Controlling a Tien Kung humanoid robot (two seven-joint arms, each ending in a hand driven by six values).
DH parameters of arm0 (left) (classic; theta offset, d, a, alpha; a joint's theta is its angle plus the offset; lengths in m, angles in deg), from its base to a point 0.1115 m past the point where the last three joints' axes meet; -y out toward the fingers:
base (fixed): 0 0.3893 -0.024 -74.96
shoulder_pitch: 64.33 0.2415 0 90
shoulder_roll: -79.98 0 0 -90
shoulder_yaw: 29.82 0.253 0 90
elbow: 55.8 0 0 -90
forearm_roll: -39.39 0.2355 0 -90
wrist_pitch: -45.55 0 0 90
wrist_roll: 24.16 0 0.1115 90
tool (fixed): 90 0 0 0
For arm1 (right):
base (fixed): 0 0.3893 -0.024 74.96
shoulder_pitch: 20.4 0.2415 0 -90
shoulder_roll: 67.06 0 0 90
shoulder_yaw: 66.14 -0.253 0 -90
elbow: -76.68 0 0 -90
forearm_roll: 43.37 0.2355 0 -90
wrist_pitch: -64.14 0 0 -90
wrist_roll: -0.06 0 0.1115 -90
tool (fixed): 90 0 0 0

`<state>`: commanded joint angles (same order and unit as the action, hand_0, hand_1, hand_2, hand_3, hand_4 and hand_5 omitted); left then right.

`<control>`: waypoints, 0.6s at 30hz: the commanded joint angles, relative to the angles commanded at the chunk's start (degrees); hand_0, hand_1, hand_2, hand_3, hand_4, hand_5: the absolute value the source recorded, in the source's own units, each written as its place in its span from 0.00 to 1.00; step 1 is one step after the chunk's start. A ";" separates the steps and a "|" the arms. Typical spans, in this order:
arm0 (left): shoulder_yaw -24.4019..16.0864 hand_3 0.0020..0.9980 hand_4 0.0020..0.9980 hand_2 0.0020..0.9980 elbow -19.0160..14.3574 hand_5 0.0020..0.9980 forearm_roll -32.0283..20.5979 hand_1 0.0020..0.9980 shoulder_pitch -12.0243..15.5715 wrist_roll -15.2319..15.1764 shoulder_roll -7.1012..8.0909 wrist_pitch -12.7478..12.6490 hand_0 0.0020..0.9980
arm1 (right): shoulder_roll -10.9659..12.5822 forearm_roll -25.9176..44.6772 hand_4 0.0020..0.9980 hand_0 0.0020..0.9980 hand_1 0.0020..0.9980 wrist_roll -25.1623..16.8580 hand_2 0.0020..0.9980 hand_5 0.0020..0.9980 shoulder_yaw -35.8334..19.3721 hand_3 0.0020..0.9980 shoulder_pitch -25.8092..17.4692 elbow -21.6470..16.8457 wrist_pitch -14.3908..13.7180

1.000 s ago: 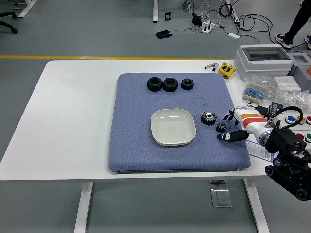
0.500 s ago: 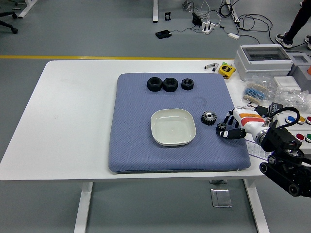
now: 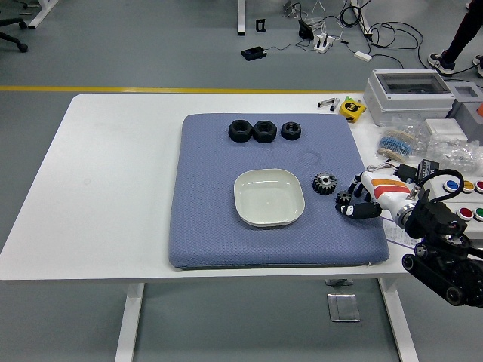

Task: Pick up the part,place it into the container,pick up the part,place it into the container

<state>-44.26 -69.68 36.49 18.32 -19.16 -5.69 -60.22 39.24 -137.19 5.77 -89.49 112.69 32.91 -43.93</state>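
Right hand: reaches in from the right edge of the blue mat; black fingers curled narrowly around the small black gear, touching it; whether the gear is off the mat cannot be told.
Larger gear: on the mat, between the white dish and the hand, just beside the small gear.
White dish: mid-mat, left of both gears.
Three black nuts: in a row at the mat's far edge, beyond the dish.

Robotics laboratory: grey floor with yellow line, cables and power strip far, button box at right.
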 joint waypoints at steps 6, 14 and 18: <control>0.00 0.60 0.58 0.67 0.00 0.58 -0.05 0.59 -0.01 -0.04 -0.01 0.02 0.62 | 0.01 -0.63 0.72 0.04 0.17 0.18 0.30 0.44 0.39 0.42 -0.26 -0.10 0.06; -0.06 0.60 0.59 0.67 0.03 0.58 -0.01 0.59 -0.09 -0.02 0.01 0.03 0.62 | 0.14 -0.95 0.73 0.02 0.10 -0.08 0.21 0.45 0.43 0.32 -0.39 -0.84 -0.88; -0.12 0.60 0.59 0.67 0.04 0.58 0.04 0.59 -0.07 0.01 0.00 0.05 0.62 | 0.29 -0.82 0.73 0.02 0.10 -0.17 0.21 0.45 0.04 0.32 -0.49 -1.40 -1.24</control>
<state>-44.39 -69.64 36.53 18.25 -19.15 -5.69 -60.17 39.53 -138.01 5.60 -89.46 112.20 31.51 -45.17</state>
